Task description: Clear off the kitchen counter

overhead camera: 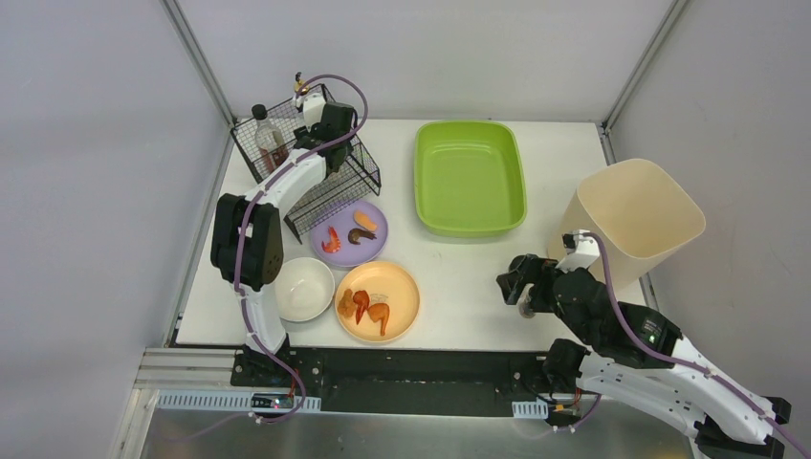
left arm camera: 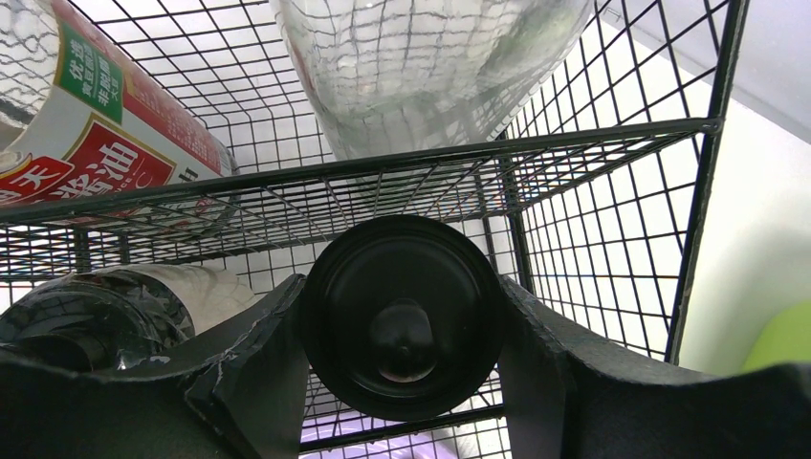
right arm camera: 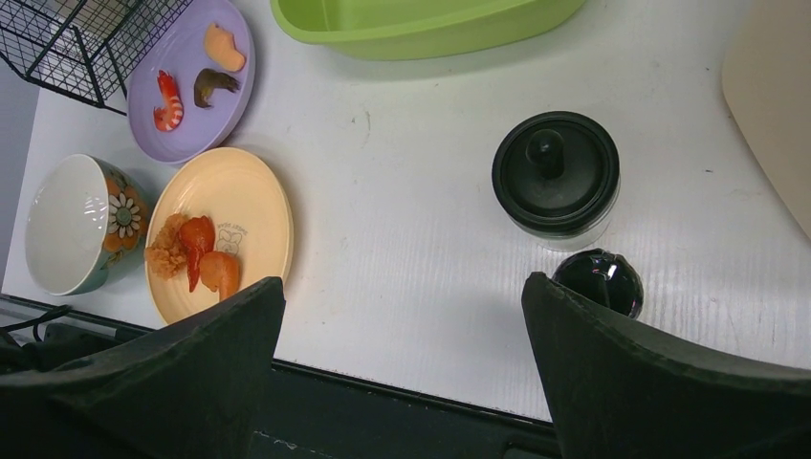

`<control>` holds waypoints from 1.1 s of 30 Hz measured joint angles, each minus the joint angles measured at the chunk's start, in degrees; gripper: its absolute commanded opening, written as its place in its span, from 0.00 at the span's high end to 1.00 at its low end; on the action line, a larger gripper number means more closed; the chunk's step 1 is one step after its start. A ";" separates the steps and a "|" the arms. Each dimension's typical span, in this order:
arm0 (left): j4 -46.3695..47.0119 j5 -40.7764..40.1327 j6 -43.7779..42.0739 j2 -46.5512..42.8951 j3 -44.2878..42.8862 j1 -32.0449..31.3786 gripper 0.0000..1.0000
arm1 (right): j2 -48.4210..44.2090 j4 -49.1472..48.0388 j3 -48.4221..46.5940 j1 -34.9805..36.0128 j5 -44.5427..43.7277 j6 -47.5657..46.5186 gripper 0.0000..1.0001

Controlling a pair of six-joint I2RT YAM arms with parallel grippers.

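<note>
The white kitchen counter (overhead camera: 459, 277) holds plates, a bowl and a jar. My left gripper (overhead camera: 325, 124) reaches over the black wire basket (overhead camera: 335, 186) at the back left. In the left wrist view it (left arm camera: 402, 330) is shut on a black-lidded jar (left arm camera: 402, 311), seen lid-on against the basket's mesh (left arm camera: 593, 210). My right gripper (overhead camera: 521, 285) is open and empty above the counter's front right. In the right wrist view it (right arm camera: 400, 287) hovers over bare counter (right arm camera: 402, 191), with a second black-lidded glass jar (right arm camera: 557, 177) and a shiny black ball-shaped thing (right arm camera: 598, 282) just right of it.
The basket holds a red-labelled sauce bottle (left arm camera: 86, 124), a clear bottle (left arm camera: 421, 67) and a dark bottle (left arm camera: 96, 316). A purple plate (overhead camera: 349, 251), an orange plate (overhead camera: 402, 287) with food and a white bowl (overhead camera: 304, 287) sit front left. A lime-green tray (overhead camera: 469, 215) and a beige bin (overhead camera: 631, 220) stand to the right.
</note>
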State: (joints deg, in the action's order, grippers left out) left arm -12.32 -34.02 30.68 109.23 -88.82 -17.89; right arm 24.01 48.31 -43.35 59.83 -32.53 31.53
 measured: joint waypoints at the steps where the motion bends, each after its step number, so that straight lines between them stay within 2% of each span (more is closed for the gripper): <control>1: 0.02 0.02 -0.02 0.00 0.00 0.00 0.44 | 0.00 -0.07 0.00 0.00 0.00 0.00 0.01; 13: -0.02 1.11 -2.08 -0.02 -0.17 0.37 0.25 | 0.98 -0.11 -0.26 0.00 0.00 0.00 0.01; 18: -0.26 2.47 -3.23 -0.31 -0.39 0.33 0.22 | 1.51 -0.04 -1.73 0.00 -0.07 0.00 0.01; 22: -1.46 3.82 -3.78 -1.51 -0.39 0.33 0.14 | 1.53 0.33 -3.02 0.00 -0.26 0.00 0.01; 30: -6.08 8.74 -4.26 -8.72 -0.37 0.31 0.13 | 4.04 5.11 -9.31 0.00 -4.26 0.55 0.01; 33: -7.82 12.09 -4.24 -13.40 -0.13 0.31 0.02 | 5.90 6.82 -10.97 0.00 -6.16 0.96 0.01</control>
State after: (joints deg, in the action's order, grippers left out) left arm -20.14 -21.93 26.44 95.83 -88.95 -17.58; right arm 29.91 55.13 -54.33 59.83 -38.70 32.49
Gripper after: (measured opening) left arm 0.899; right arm 0.990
